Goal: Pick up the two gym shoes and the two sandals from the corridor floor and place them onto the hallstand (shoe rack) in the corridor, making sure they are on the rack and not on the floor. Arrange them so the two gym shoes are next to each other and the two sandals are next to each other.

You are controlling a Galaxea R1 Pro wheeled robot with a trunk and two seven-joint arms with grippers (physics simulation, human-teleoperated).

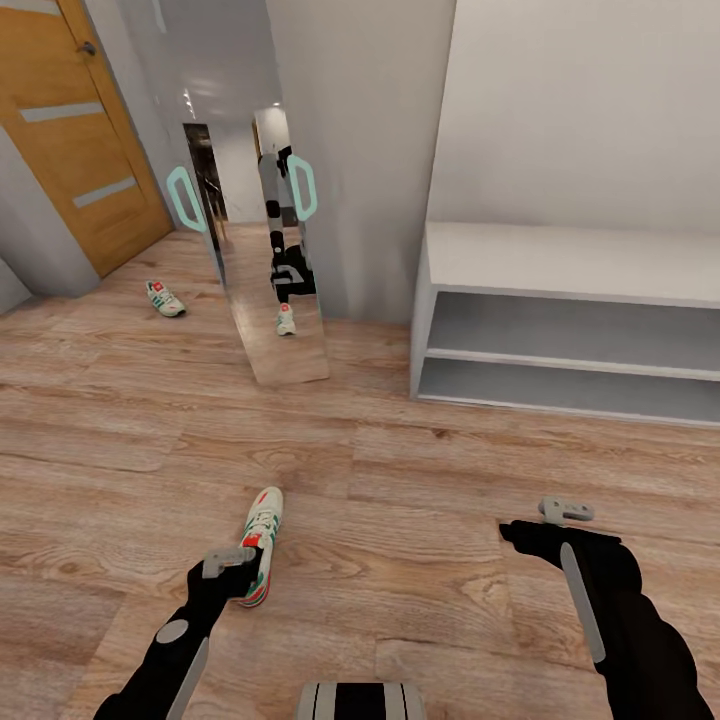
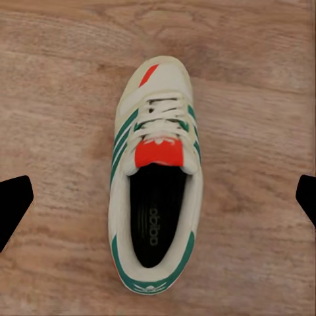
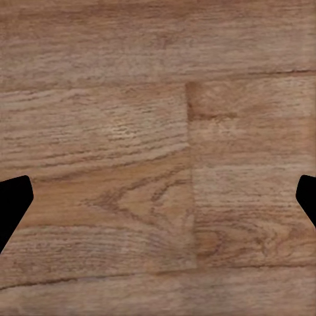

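Left gripper (image 2: 158, 197): hangs over the near gym shoe (image 1: 260, 545), fingers spread wide to either side and touching nothing; probably lined up for a grasp from above.
Near gym shoe: lies flat on the corridor floor (image 1: 400, 480), toe pointing away from the robot, opening up.
Right gripper (image 3: 158, 201): fingers wide apart over bare planks, holding nothing; seemingly kept clear.
Hallstand (image 1: 570, 262): ahead on the right, bench top and both low shelves bare, so no shoe is placed yet.
Mirror (image 1: 265, 290): leans against the wall, showing a shoe reflection.
Far gym shoe (image 1: 165, 298): on the floor near the wooden door (image 1: 80, 130), well apart from its mate.
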